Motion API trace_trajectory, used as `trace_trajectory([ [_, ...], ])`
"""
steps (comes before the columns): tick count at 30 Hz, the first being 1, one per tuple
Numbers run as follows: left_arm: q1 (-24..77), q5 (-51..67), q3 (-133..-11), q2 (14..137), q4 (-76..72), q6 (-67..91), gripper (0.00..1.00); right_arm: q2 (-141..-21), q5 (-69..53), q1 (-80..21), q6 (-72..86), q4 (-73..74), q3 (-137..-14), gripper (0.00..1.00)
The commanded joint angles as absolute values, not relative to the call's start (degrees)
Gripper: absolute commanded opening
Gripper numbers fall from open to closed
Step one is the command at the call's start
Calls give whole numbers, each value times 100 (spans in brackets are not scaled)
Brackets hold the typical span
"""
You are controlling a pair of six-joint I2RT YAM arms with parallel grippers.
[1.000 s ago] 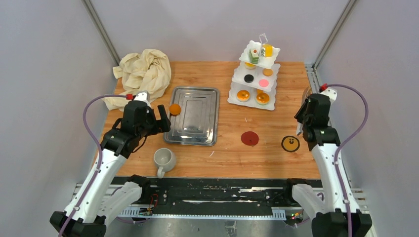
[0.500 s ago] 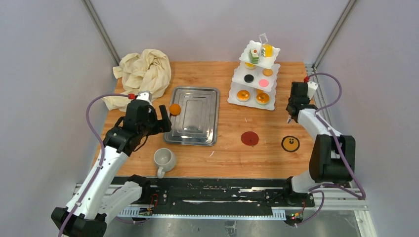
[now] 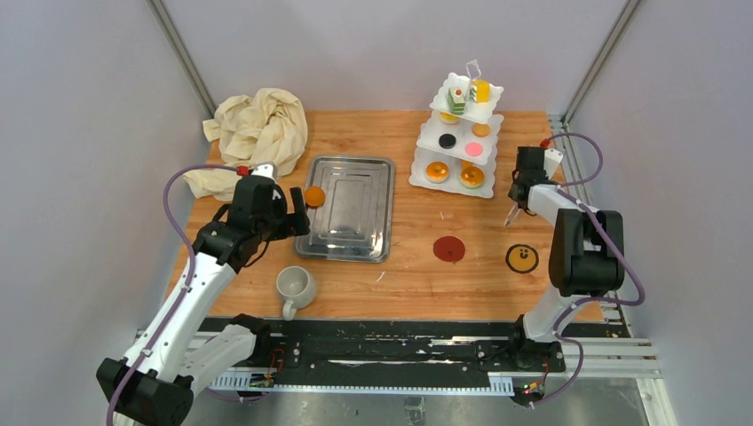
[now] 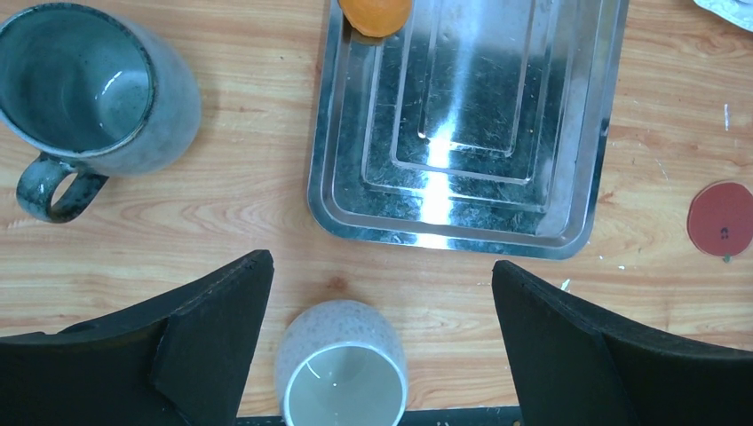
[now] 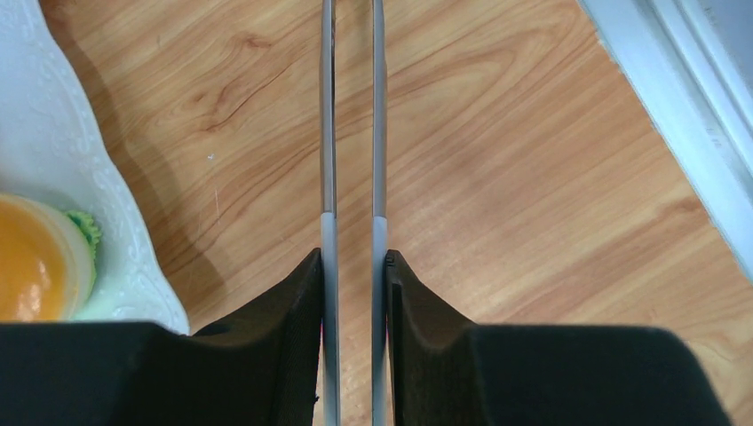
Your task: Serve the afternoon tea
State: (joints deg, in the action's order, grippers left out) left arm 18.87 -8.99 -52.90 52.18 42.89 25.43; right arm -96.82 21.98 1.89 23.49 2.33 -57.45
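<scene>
The white three-tier stand [image 3: 421, 170] at the back right carries orange, pink, black and green-layered cakes. Its lowest plate [image 5: 53, 133] with an orange tart [image 5: 31, 266] shows left of my right gripper [image 5: 353, 256], which is shut on thin metal tongs [image 5: 328, 133] pointing at bare wood just right of the stand. My right gripper [image 3: 519, 188] hangs by the stand's corner. My left gripper [image 4: 380, 266] is open, high above the off-white mug [image 4: 342, 368] [image 3: 296, 286]. The grey mug [image 4: 84, 89] stands left of the tray, hidden under the arm in the top view. An orange ball [image 3: 313, 196] rests on the tray's left rim.
A shiny steel tray [image 3: 346, 213] lies mid-table. A crumpled cream cloth [image 3: 262, 129] fills the back left corner. A red coaster [image 3: 449, 249] and a yellow-and-black coaster [image 3: 522, 258] lie at the front right. A metal rail [image 5: 675, 89] runs along the right table edge.
My right arm has come down by the stand's corner, still shut on the tongs. My left arm has crept slightly forward, its jaws still wide.
</scene>
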Motion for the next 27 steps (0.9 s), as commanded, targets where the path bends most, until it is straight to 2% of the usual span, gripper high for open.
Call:
trace_trajectory([
  [1, 1845, -957, -5334, 5283, 4106, 2452, 98, -10138, 1830, 444, 2606, 401, -6207, 10],
  [4, 1843, -970, -5344, 5291, 4107, 2461, 98, -10268, 1674, 528, 2676, 516, -6341, 15],
  [9, 1842, -984, -5354, 5290, 4100, 2461, 98, -10406, 1427, 601, 2624, 584, -6471, 29],
  [15, 1844, -953, -5357, 5266, 4100, 2502, 98, -10375, 1022, 623, 2493, 723, -6502, 52],
  [21, 1846, -868, -5391, 5209, 4112, 2509, 98, -9852, 936, 623, 2468, 813, -6292, 59],
  [27, 1845, -783, -5418, 5123, 4182, 2488, 98, -9056, 800, 624, 2409, 1200, -6207, 61],
])
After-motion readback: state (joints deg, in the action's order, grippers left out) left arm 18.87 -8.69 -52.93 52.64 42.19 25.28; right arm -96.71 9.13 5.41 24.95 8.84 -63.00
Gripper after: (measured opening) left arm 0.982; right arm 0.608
